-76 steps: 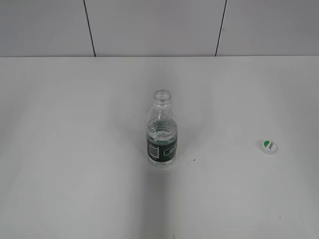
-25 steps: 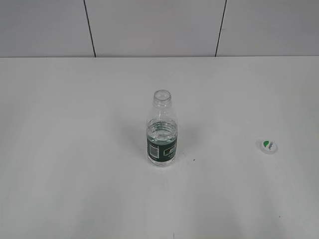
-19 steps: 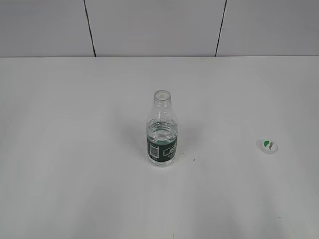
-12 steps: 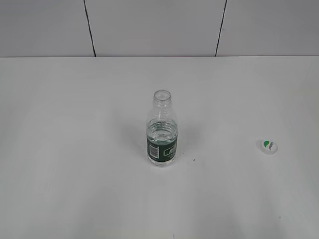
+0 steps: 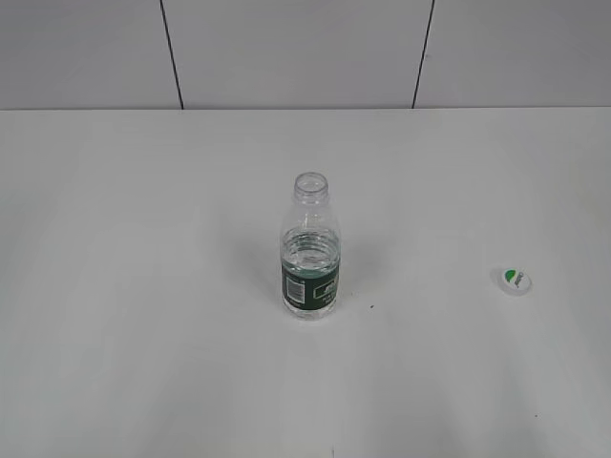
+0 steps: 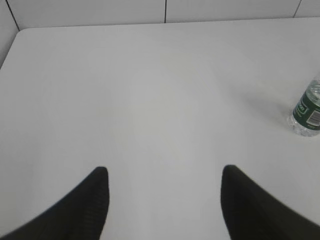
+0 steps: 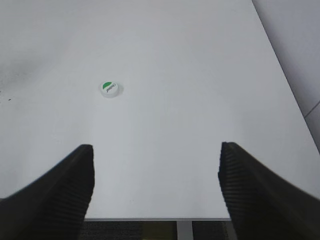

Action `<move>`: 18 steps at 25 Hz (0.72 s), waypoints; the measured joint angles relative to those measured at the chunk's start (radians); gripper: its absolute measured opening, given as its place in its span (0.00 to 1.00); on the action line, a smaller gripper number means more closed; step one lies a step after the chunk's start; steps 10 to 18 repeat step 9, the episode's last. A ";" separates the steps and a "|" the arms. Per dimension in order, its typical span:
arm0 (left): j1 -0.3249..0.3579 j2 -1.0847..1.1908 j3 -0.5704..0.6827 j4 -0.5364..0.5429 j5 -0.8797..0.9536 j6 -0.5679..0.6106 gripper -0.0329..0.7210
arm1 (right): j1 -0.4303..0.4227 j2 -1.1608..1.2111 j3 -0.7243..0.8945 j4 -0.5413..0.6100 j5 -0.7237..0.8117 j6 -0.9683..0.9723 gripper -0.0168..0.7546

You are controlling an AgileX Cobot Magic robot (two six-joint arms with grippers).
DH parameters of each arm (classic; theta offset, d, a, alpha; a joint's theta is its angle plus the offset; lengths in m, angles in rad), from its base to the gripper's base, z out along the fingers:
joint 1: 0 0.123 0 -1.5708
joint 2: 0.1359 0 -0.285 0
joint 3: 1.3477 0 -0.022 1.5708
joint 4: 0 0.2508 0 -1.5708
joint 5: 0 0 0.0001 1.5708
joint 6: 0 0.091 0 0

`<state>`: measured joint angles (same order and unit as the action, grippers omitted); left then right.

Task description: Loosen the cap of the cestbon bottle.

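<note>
Setting: pale panelled wall with dark vertical seams behind a plain white surface (image 5: 143, 286). Item one, the cestbon bottle (image 5: 310, 250): clear plastic, dark green label band, standing upright near the middle of the surface, its long axis vertical and its neck bare and open at the top; some water shows inside at label height. Item two, the cap (image 5: 513, 280): small, white, green mark uppermost, lying flat on the surface towards the right edge, well apart from the bottle and not touching it. Left gripper (image 6: 165, 200): jaws spread wide and empty, over the near left part of the surface; in the left wrist view the bottle (image 6: 309, 111) sits far off to the right of the jaws and ahead of them, partly cut by the picture's edge. Right gripper (image 7: 156, 185): jaws likewise spread wide and empty, at the near edge on the right side; in the right wrist view the cap (image 7: 110, 88) lies ahead of the jaws and somewhat to their left, with bare surface between. Assessment: the cap is already off the neck, so the loosening looks done; the right arm is the nearer to the cap, the left to the bottle.
</note>
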<state>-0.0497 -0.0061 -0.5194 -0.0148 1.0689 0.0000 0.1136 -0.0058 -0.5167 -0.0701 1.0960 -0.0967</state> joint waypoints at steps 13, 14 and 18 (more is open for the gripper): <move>0.000 0.000 0.000 0.000 0.000 0.000 0.62 | 0.000 0.000 0.000 0.000 -0.001 0.000 0.79; 0.000 0.000 0.000 0.000 0.000 0.000 0.62 | 0.000 0.000 0.000 0.000 -0.001 0.000 0.79; 0.000 0.000 0.000 0.000 0.000 0.000 0.62 | 0.000 0.000 0.000 0.000 -0.001 0.000 0.79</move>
